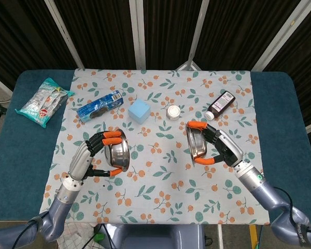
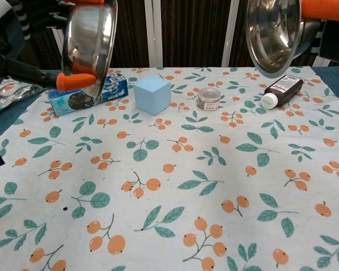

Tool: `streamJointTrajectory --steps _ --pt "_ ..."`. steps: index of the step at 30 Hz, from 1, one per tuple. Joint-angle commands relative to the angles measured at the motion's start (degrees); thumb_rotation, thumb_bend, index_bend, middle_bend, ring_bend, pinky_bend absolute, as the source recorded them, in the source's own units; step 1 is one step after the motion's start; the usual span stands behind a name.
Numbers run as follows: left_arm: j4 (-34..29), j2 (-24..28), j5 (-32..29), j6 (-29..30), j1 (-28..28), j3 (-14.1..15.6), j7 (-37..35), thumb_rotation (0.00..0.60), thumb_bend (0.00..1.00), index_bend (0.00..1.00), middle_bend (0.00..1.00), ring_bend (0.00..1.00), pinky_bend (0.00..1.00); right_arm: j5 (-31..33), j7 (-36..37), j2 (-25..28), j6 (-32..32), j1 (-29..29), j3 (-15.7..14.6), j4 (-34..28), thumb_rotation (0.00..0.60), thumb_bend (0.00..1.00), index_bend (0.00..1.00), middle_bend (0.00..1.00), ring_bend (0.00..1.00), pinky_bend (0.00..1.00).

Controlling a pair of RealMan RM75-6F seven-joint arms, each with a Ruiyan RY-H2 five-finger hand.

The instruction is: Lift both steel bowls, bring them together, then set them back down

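Two steel bowls are in the air above the flowered cloth, tipped on edge with their mouths facing each other. My left hand grips the left steel bowl, which in the chest view fills the upper left as the left steel bowl, with an orange fingertip under its rim. My right hand grips the right steel bowl, seen at the upper right in the chest view as the right steel bowl. A wide gap of cloth separates the bowls.
Across the back of the cloth lie a blue snack packet, a light blue cube, a small jar and a dark bottle on its side. A foil bag rests on the blue table at far left.
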Motion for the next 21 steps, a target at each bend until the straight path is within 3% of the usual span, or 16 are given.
streamJointTrajectory --steps 1,10,21 --pt "2.1 -2.5 0.8 1.6 -0.3 -0.2 -1.0 0.600 0.04 0.34 0.33 0.28 0.39 1.3 -0.8 -1.1 0.4 0.3 -0.3 0.1 0.600 0.06 0.41 0.27 0.34 0.39" --pt "9.5 -9.3 2.4 6.1 -1.8 -1.1 -3.1 0.600 0.04 0.35 0.33 0.28 0.39 3.4 -4.8 -2.2 1.2 1.0 -1.3 -1.9 0.600 0.06 0.41 0.27 0.34 0.39" --pt "18.0 -15.2 6.1 10.8 -4.7 -1.2 -0.2 0.600 0.04 0.35 0.33 0.28 0.39 6.6 -10.2 -3.7 0.9 1.5 -2.1 -5.3 0.600 0.06 0.41 0.27 0.34 0.39"
